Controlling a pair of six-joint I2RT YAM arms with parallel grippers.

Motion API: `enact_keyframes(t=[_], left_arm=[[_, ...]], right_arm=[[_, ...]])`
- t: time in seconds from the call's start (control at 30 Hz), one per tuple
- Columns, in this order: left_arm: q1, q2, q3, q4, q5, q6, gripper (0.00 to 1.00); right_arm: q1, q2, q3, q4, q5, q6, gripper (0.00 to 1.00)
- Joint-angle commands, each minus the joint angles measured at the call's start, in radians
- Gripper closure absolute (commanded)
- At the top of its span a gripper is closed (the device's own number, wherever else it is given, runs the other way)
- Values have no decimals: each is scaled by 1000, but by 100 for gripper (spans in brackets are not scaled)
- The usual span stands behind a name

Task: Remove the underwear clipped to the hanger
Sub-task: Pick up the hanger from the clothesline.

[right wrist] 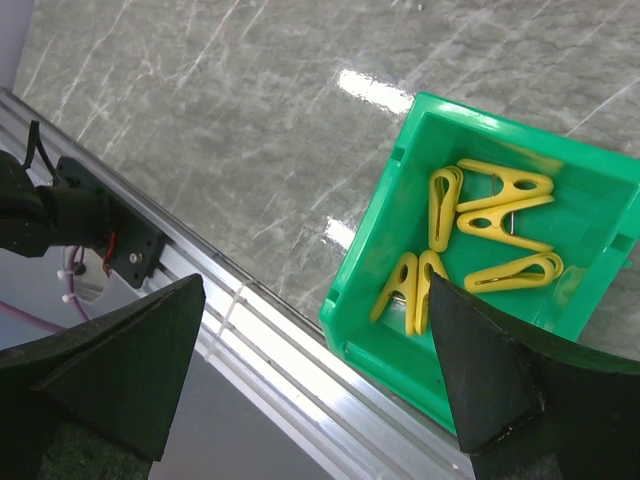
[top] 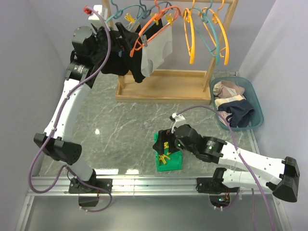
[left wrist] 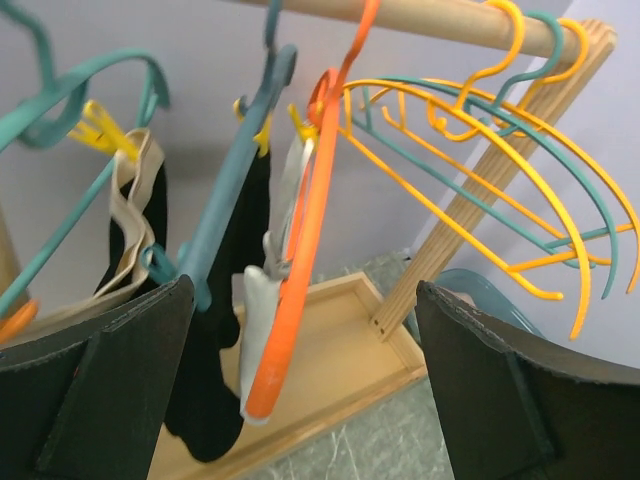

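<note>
A wooden rack (top: 159, 86) at the back holds teal, orange and yellow hangers. Black underwear (top: 126, 57) hangs at the left, and white-grey underwear (top: 159, 48) is pegged to an orange hanger (top: 154, 24). My left gripper (top: 98, 45) is raised at the rack's left end, open and empty. Its wrist view shows the orange hanger (left wrist: 300, 260) with the white-grey cloth (left wrist: 262, 320) and black cloth (left wrist: 215, 390) between the spread fingers (left wrist: 110, 390). My right gripper (top: 163, 144) hangs open and empty over a green bin (right wrist: 560, 300) of yellow pegs (right wrist: 490, 200).
A teal basket (top: 250, 91) at the right holds removed garments (top: 231, 103). Empty yellow and teal hangers (top: 207, 33) fill the rack's right half. The rack's wooden base tray (left wrist: 330, 350) lies under the clothes. The aluminium rail (top: 144, 185) runs along the near edge.
</note>
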Motion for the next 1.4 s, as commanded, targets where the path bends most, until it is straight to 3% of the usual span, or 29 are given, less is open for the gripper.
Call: enact_keyframes(t=[0.0, 0.13, 0.33, 0.53, 0.73, 0.97, 1.23, 1.37], left_arm=[[-29, 52, 91, -9, 40, 53, 1], [-75, 89, 156, -53, 22, 103, 1], [-102, 112, 167, -105, -113, 155, 0], [-118, 175, 243, -225, -103, 214, 1], [-139, 235, 317, -323, -65, 290, 17], [-151, 238, 320, -323, -91, 323, 36], [-151, 263, 334, -302, -127, 315, 45], [-151, 273, 351, -286, -147, 307, 67]], right_arm=[[-3, -23, -13, 25, 24, 6, 0], [-2, -18, -16, 22, 35, 4, 0], [-2, -9, -13, 22, 38, -8, 0], [-2, 6, -14, 28, 41, -13, 0], [-2, 28, -11, 42, 30, -8, 0], [-3, 43, -8, 39, 32, -8, 0], [-3, 37, -8, 31, 35, -5, 0], [-2, 30, -10, 30, 38, -5, 0]])
